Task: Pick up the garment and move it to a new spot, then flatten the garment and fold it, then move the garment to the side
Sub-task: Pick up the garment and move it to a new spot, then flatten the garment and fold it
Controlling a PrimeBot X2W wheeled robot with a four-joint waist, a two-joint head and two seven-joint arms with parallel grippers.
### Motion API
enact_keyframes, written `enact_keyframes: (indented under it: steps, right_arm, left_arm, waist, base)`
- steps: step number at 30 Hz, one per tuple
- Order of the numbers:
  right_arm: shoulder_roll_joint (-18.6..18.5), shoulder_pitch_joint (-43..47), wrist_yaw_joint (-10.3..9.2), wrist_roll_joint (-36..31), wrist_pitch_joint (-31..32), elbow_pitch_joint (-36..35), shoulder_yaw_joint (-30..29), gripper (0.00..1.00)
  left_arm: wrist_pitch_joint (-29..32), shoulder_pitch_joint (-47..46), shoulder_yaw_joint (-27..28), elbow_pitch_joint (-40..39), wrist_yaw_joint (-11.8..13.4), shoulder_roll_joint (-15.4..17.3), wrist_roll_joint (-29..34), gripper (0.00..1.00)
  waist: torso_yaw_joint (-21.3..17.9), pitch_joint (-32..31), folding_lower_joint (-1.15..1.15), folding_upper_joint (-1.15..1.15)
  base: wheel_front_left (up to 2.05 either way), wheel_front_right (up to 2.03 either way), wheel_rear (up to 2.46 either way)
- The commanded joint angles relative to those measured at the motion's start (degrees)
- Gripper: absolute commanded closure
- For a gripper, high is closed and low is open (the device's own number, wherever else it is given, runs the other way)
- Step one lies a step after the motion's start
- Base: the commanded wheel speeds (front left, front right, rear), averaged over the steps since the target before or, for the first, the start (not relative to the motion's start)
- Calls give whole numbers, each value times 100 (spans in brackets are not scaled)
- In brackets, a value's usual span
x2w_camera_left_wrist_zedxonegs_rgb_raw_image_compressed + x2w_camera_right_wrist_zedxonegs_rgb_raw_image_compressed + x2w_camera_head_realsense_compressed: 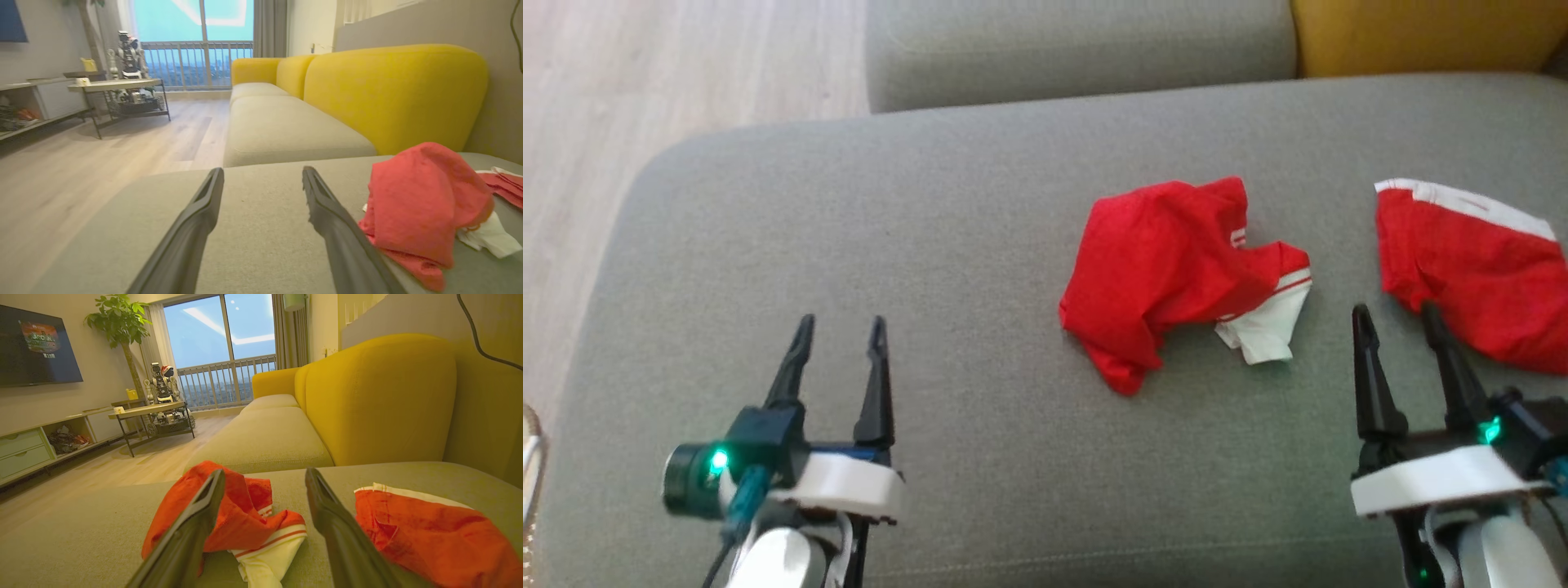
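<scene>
item under inspection: the crumpled red garment [1176,273] lies bunched on the grey seat cushion [890,212], right of centre in the head view. it is not flat. the red cloth is heaped in folds, and a white panel with red stripes sticks out at its near right corner. nothing grips it; it rests on the cushion alone.

my left gripper [841,320] sits well to the garment's left, low over the cushion. its two dark fingers are spread apart with bare grey fabric between them. in the left wrist view the garment rises just beside one finger; whether cloth and finger touch, i cannot tell.

my right gripper [1394,309] is also spread wide and carries nothing. it stands between the crumpled garment and a second red garment [1470,269]. in the head view one fingertip overlaps the near edge of that second piece; i cannot confirm contact.

the second red garment lies flatter, with a white band along its far edge, and runs off the right edge of the head view. a strip of bare cushion separates the two pieces.

surroundings: a yellow backrest [1421,33] stands behind the cushion at the far right, and a wooden floor [645,82] lies to the left. in the right wrist view a low table [151,410] stands on that floor near the window.
</scene>
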Motion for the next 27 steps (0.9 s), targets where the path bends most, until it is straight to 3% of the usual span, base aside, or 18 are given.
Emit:
enact_keyframes:
  steps: [1,13,27]
  right_arm:
    - [-21,-47,-2,-29,-38,-101,87,0]
    - [-21,-19,-2,128,-38,279,28,0]
    - [-21,-71,-2,132,-38,332,61,0]
  left_arm:
    - [-70,-105,386,-342,59,-68,195,0]
    - [-70,446,885,-528,-266,-593,700,0]
    - [-70,467,1103,-429,-563,-766,907,0]
  waist:
    - [79,-83,1,0]
    - [249,-136,1,0]
    - [232,-121,1,0]
  base:
    - [0,0,0]
    - [0,0,0]
    - [0,0,0]
